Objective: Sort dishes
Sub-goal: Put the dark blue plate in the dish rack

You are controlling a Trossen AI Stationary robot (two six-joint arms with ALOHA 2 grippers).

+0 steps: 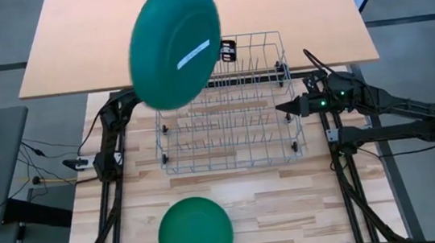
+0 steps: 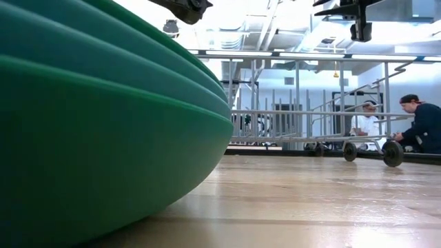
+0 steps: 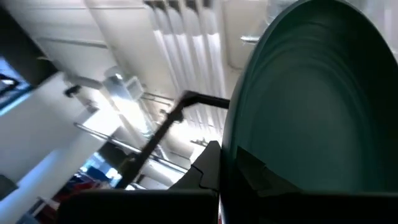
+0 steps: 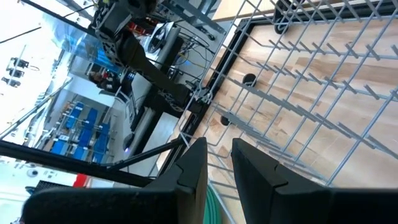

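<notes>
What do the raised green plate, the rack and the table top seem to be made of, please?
The raised green plate, held up by the left gripper: probably plastic, matte, uniform colour, with soft moulded rings.
The rack: thin wire, likely metal, light grey and possibly coated; you see through its grid.
The table top: wood, pale planks with visible grain and a slight sheen.

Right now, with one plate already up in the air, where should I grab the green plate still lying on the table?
Grip the green plate by its rim. It lies flat near the table's front edge, so the thin raised lip is the only part two fingers could pinch. Come down from above at the rack-facing edge. The right gripper, beside the wire rack, looks free; the left holds the raised plate.
</notes>
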